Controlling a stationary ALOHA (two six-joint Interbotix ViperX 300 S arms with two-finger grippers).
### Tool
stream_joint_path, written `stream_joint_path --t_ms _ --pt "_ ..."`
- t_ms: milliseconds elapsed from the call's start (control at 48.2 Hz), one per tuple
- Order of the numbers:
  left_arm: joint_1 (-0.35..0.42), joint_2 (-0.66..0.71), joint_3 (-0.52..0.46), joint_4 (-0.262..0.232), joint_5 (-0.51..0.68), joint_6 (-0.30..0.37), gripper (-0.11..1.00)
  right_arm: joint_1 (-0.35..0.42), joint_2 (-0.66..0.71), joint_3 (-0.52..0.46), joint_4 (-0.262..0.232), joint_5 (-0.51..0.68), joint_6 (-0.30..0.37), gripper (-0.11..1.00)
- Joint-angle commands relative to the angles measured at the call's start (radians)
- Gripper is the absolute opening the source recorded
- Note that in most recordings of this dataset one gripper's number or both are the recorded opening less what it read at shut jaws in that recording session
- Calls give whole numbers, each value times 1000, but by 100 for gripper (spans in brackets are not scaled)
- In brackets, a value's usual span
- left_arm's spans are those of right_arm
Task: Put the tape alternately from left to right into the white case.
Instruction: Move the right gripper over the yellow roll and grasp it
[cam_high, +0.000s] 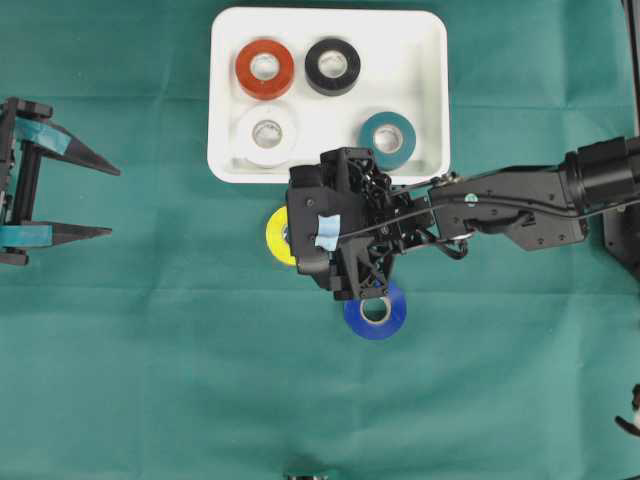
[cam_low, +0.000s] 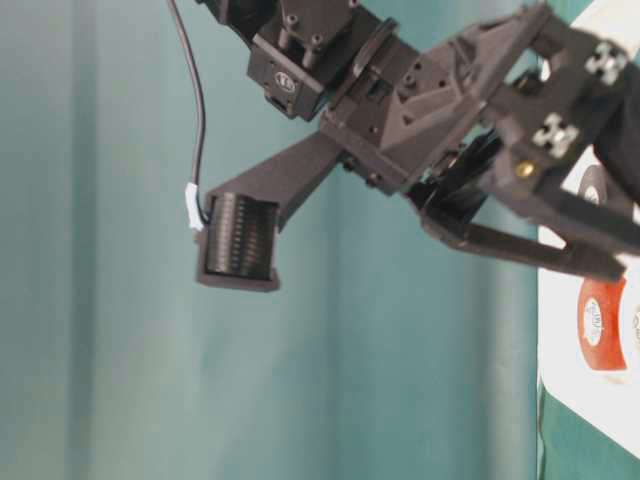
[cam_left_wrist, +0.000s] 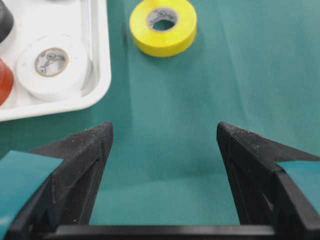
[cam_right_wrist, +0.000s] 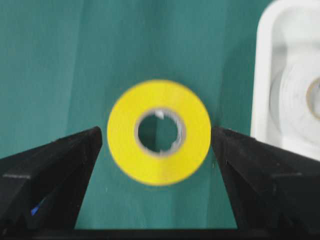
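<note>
A: Yellow tape (cam_right_wrist: 159, 132) where?
B: On cloth just below white case (cam_high: 425, 90), btwn right gripper's (cam_right_wrist: 157, 145) spread jaws, untouched.
A: Left gripper (cam_left_wrist: 162, 145)?
B: Wide open too, holding nothing, at left edge.

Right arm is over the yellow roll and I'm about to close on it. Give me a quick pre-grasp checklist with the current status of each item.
1. right gripper open: ok, a finger stands on each side of the yellow roll.
2. Roll centred between the fingers: ok in the right wrist view, with a small gap on both sides.
3. Fingers low enough to grip the roll's wall: not yet; they are still above the roll.
4. Nearby items clear of the close: ok, the white case lies beyond the roll and the blue roll lies apart.
5. left gripper out of the way: ok, open at the left edge.
6. Free space in the case: ok, four rolls inside with bare floor left.
</note>
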Motion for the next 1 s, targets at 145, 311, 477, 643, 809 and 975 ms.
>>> stream_joint_path --t_ms 145,311,477,643,809,975 --pt "-3 5 -17 -3 -8 0 81 3 -9 -31 2 25 0 64" --pt "-3 5 -18 -3 -8 0 81 3 2 -37 3 23 0 64" --pt "-3 3 -18 -3 -8 0 81 5 29 -46 5 20 3 64" --pt "-3 5 -20 -2 -8 0 81 6 63 -58 12 20 6 64" --pt "-3 5 -20 -3 -8 0 81 12 92 -58 21 15 12 64" --pt "-2 5 -20 -3 -8 0 81 20 120 -58 23 -20 21 64"
